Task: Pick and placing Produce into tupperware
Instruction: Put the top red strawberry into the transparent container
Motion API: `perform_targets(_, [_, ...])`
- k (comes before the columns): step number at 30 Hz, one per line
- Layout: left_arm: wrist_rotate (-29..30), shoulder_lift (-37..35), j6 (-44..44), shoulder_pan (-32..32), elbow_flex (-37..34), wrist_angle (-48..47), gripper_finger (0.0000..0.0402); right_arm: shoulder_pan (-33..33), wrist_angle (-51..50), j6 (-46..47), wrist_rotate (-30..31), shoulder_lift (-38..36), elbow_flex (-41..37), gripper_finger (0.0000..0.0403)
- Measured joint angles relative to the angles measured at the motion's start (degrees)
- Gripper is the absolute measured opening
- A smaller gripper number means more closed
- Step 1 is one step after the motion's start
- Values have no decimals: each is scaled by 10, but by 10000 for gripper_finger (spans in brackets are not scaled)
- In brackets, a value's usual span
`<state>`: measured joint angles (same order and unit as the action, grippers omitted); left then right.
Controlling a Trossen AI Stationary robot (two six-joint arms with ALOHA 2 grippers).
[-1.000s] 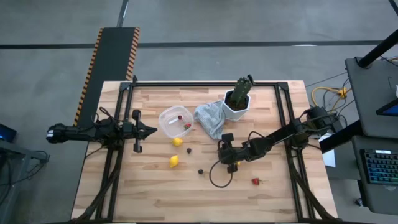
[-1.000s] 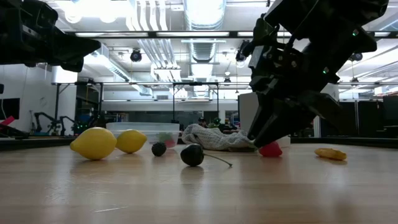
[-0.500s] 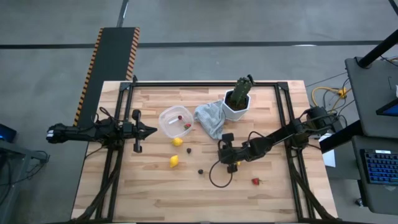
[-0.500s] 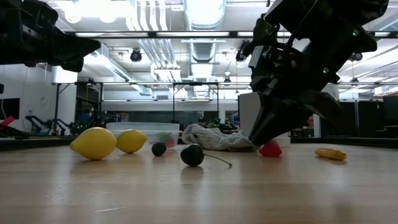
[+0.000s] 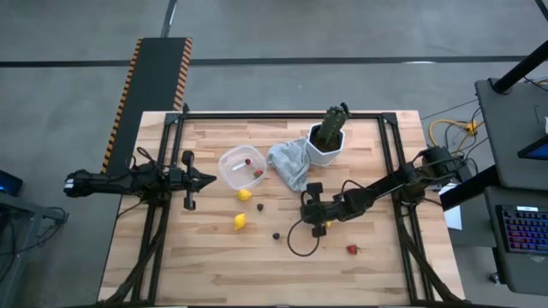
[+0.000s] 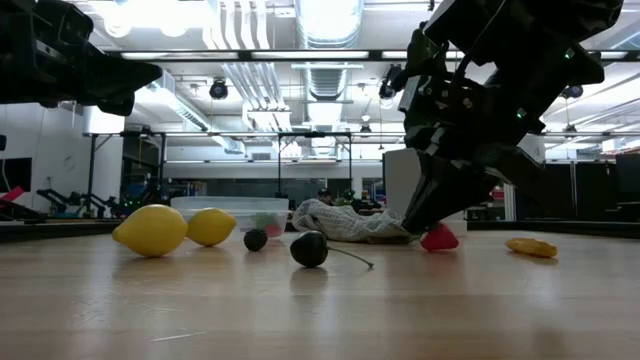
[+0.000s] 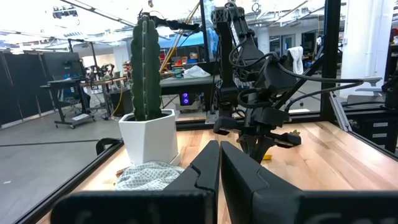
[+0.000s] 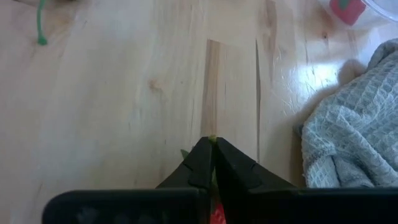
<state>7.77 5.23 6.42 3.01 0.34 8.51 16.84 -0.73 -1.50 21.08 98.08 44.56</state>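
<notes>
My right gripper (image 5: 306,210) is at mid-table, low over the wood, shut on a red strawberry piece (image 6: 438,238) that the gripper hides in the high view. The tupperware (image 5: 242,167) stands far left of it, with red pieces inside. Two lemons (image 5: 244,194) (image 5: 240,222), two dark pieces (image 5: 260,206) (image 5: 276,235), another strawberry (image 5: 351,250) and a yellow-orange piece (image 6: 531,246) lie loose on the table. My left gripper (image 5: 210,180) hangs shut at the table's left side, touching nothing. My right gripper pinches the strawberry piece between its two fingers. A bit of its green top (image 8: 212,139) shows at the fingertips and its red body (image 8: 216,216) farther back. The fingers slant down toward the table (image 8: 124,99). I cannot tell whether the piece is clear of the wood.
A crumpled grey cloth (image 5: 289,162) lies between the tupperware and a white pot (image 5: 324,151) holding a green cactus. A thin green stem (image 6: 350,257) trails from the nearer dark piece. Black frame rails run along the table's left and right sides.
My right gripper has shut on the red strawberry piece without moving away from its place. The piece has shifted a little under the fingers.
</notes>
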Motion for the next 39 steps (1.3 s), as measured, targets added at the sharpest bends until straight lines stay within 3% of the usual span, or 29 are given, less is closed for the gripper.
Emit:
perform_targets(16, [0, 0, 0, 0, 0, 0, 0, 0, 6, 14, 0, -9, 0, 9])
perform_targets(32, [0, 0, 0, 0, 0, 0, 0, 0, 25, 15, -5, -130, 30, 8])
perform_targets(39, [0, 0, 0, 0, 0, 0, 0, 0, 29, 10, -5, -151, 29, 8])
